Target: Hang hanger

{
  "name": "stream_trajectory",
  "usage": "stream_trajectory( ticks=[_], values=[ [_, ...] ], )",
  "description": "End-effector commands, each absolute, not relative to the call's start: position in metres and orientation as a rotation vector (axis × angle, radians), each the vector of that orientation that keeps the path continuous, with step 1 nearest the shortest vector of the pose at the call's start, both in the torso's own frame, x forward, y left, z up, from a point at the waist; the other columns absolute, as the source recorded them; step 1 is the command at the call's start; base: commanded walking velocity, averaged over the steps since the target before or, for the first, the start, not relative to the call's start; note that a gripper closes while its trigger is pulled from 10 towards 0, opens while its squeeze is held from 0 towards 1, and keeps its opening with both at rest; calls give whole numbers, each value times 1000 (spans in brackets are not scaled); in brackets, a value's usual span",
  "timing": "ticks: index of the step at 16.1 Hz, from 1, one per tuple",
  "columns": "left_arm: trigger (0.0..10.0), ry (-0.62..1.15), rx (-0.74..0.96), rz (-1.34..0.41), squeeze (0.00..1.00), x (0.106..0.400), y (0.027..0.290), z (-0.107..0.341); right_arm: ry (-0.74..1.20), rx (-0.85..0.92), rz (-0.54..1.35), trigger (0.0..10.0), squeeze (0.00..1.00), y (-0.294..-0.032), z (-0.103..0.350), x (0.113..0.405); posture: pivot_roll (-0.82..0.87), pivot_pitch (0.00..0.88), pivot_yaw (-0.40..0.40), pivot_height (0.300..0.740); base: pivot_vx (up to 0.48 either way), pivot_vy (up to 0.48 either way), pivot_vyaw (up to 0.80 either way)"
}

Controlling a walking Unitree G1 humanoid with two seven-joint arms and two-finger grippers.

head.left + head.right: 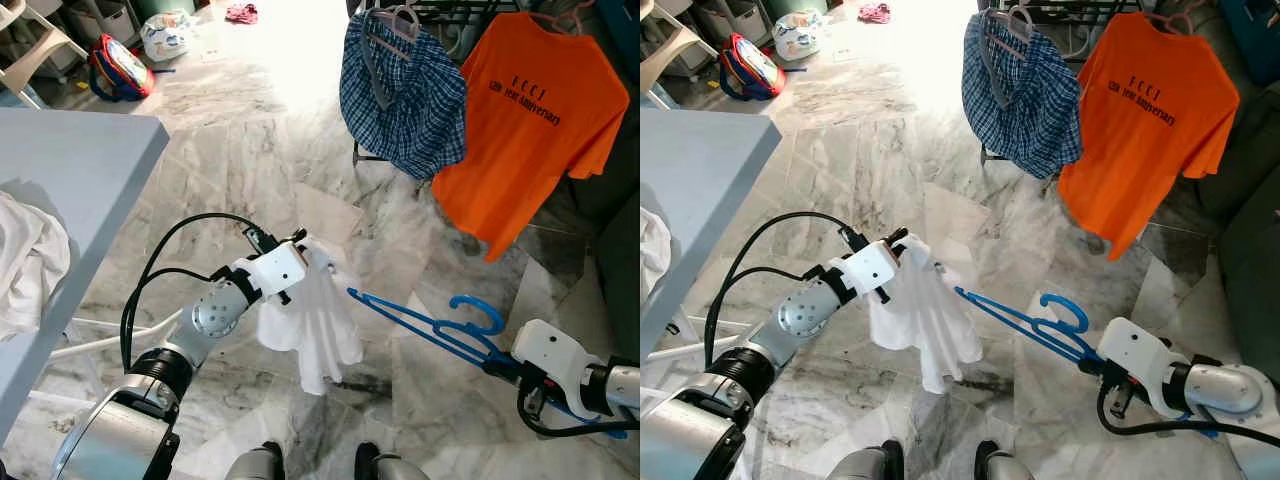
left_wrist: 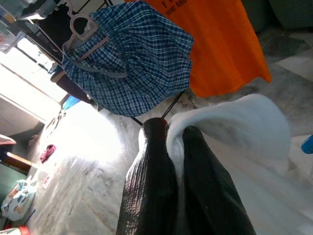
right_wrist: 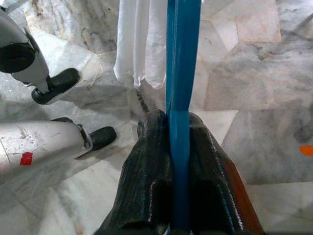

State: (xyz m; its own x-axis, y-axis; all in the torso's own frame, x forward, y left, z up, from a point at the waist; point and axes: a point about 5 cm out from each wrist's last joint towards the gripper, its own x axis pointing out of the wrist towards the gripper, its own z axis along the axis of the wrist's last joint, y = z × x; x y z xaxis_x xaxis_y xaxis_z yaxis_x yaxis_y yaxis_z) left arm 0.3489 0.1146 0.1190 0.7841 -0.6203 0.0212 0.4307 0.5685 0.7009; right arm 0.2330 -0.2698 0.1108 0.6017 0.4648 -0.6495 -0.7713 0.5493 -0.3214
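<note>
A grey table stands well to the left of the left gripper, its near corner jutting toward the arm, with a white cloth lying on its left part. The left gripper is raised over the marble floor, its two black fingers pressed together on the top fold of a white garment. The garment hangs loose below the gripper, its lower hem clear of the floor. Beyond this gripper the floor lies open up to a drying rack, where a blue checked garment hangs on a pale hanger; an orange T-shirt hangs just right of it, the two touching at their edges.

To the right of the white garment, a blue hanger reaches out from the right gripper toward it, its far tip just beside the cloth's right edge and its hook curling upward near the gripper. The right gripper is raised well above the floor, its fingers clamped on the hanger's blue bar from both sides. Below and between the two grippers the robot's black feet stand on the floor.
</note>
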Motion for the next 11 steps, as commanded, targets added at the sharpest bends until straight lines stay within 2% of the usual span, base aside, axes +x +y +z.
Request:
stream_trajectory(
  ticks=[1,11],
  values=[
    [10000,-283,736,-629,0,348,117,120,540,-655,769,10000,0,-272,110,232,-7,203,74,740,0,0,0],
    [10000,-353,673,-740,0,338,96,121,485,-663,791,10000,0,-257,107,245,2,202,77,740,0,0,0]
  ],
)
